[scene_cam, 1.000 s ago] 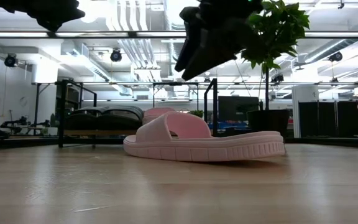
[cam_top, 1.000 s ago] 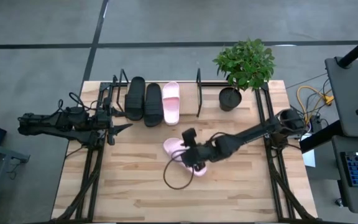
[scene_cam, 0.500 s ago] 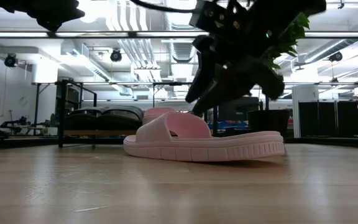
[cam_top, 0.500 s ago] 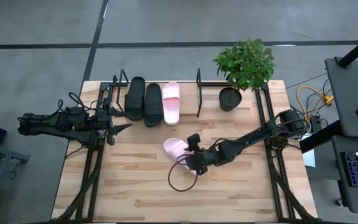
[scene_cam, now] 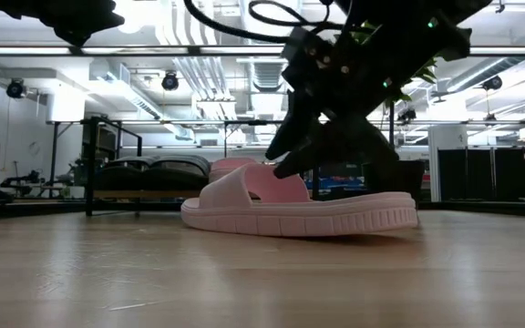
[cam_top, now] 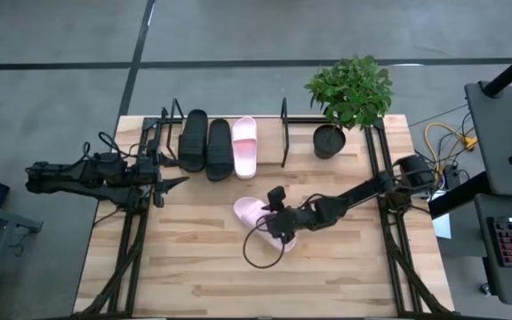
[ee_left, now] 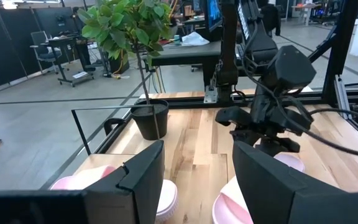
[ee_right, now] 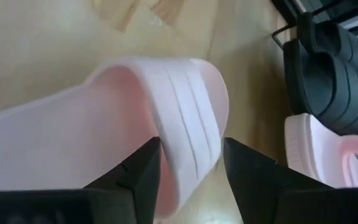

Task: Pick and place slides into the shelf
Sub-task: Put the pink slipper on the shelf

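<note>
One pink slide lies flat on its sole in the middle of the table. My right gripper is low over it and open, slanting down. One finger is under the wide strap and the other is outside it. Two black slides and another pink slide rest side by side on the shelf at the far edge. My left gripper waits open at the table's left, holding nothing. My right gripper's fingers straddle the strap's edge of the pink slide, coming from the table's right and slanting down. I cannot tell whether either finger touches the strap. The slide lies flat on the table.
A potted plant stands at the far right corner, beside the shelf. A black cable loop hangs from the right arm near the slide. Bare wood lies toward the near edge.
My right gripper has come down toward the pink slide on the table and tipped its fingers lower, so they now stand around the strap. The slide has stayed where it was.
</note>
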### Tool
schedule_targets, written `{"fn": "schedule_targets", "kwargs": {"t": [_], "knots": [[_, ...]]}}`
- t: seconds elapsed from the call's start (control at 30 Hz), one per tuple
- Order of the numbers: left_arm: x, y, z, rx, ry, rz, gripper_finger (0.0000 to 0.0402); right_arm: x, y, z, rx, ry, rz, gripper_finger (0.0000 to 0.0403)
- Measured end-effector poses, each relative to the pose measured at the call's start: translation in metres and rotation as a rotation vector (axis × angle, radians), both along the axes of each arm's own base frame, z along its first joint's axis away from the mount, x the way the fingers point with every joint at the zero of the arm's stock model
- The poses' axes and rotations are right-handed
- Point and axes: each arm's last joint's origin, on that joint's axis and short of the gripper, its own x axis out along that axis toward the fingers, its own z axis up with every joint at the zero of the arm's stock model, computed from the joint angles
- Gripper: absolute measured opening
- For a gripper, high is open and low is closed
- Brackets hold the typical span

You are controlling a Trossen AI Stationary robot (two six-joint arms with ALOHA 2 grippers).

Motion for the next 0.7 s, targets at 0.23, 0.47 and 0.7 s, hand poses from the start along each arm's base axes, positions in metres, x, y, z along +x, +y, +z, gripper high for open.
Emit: {"fn": "schedule_targets", "kwargs": {"t": [0.23, 0.47, 0.7], "knots": [[0.0000, 0.0000, 0.0000, 0.000, 0.000, 0.000, 0.0176, 0.0026, -0.0090, -0.0006, 0.044, 0.016, 0.022, 0.0128], [0.0000, 0.0000, 0.0000, -0.023, -0.004, 0.003, 0.0176, 0.0026, -0.0110, -0.0015, 0.080, 0.016, 0.014, 0.0034], [-0.0001, 0.0000, 0.0000, -0.023, -0.005, 0.004, 0.0176, 0.0082, -0.0062, 0.0081, 0.091, -0.049, -0.047, 0.0011]]}}
